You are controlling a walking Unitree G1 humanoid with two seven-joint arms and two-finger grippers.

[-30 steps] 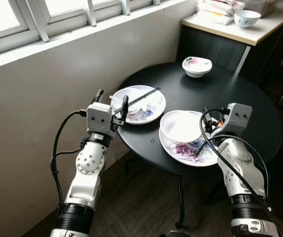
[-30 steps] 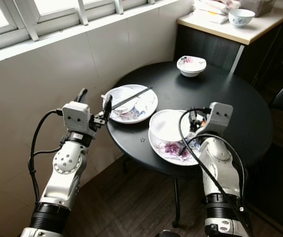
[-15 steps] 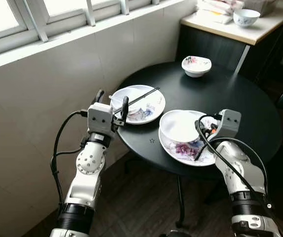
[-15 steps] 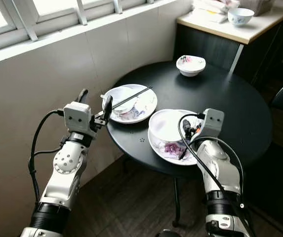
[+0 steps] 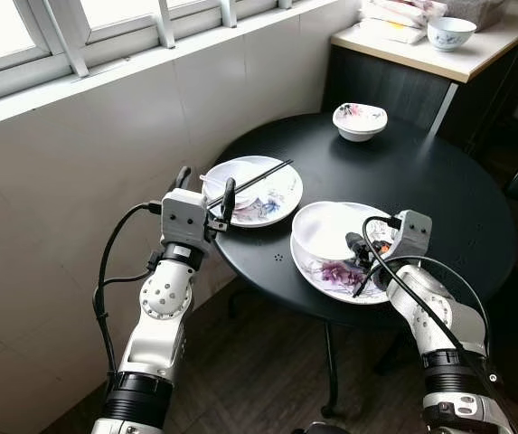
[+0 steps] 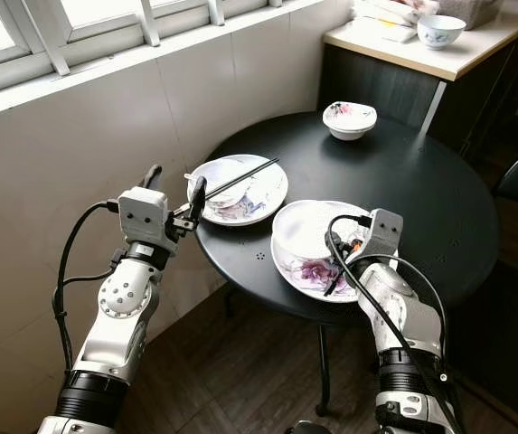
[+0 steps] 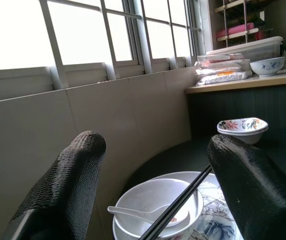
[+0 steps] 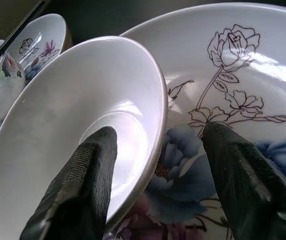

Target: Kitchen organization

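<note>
— So, where has the right gripper (image 8: pixel 157 165) got to?

— Lower than a second ago. The wrist has dropped and come in toward the near edge of the round black table (image 5: pixel 439 181). Its fingers stand apart, straddling the rim of the white bowl (image 5: pixel 331 231), one inside and one outside over the flowered plate (image 5: pixel 335 276) the bowl sits on.

— Has it closed on it?

— Not yet, by the wrist view; there's a gap on both sides of the rim. I'd judge the squeeze comes next, then a lift.

— And the left gripper (image 5: pixel 206 194)?

— Same spot as before, at the window side of the table, fingers wide apart, just short of the other plate (image 5: pixel 277 194). That one carries a smaller bowl (image 7: pixel 155 205) with a spoon (image 7: pixel 143 214) in it and black chopsticks (image 5: pixel 254 179) laid across.

— Anything else to clear?

— A patterned dish (image 5: pixel 360 119) at the far edge, untouched. So the stacking is barely begun, I'd say.
</note>
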